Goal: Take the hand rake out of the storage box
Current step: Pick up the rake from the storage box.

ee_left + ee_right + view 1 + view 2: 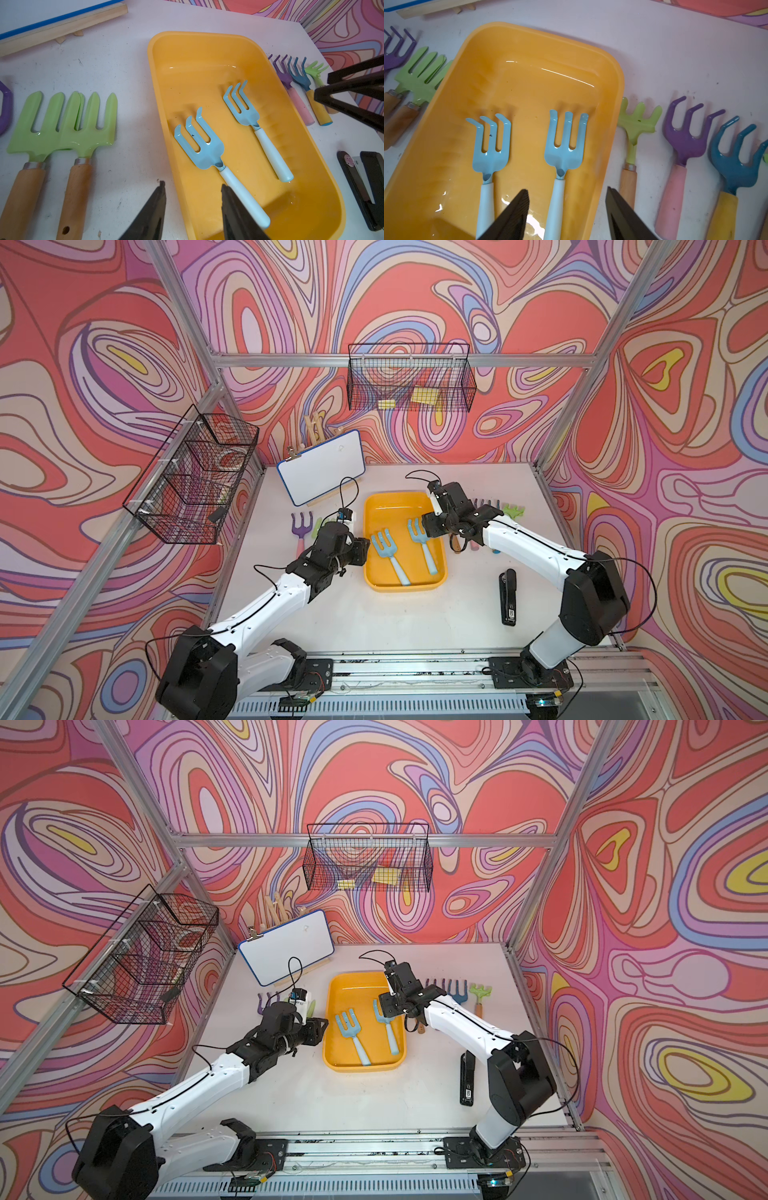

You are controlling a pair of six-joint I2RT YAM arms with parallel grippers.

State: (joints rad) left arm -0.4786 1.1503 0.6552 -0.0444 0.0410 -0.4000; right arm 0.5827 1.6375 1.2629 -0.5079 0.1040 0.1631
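We see two hand rakes [384, 551] in the storage box [405, 587]; left claw [192, 185] at nine o'clock, right claw [566, 190] at three, both parted, empty.

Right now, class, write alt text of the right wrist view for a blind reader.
Two light-blue hand rakes lie side by side in a yellow-orange storage box, the open right pincer poised above one's handle. A green rake, a purple rake and a teal rake lie on the white table beside it.
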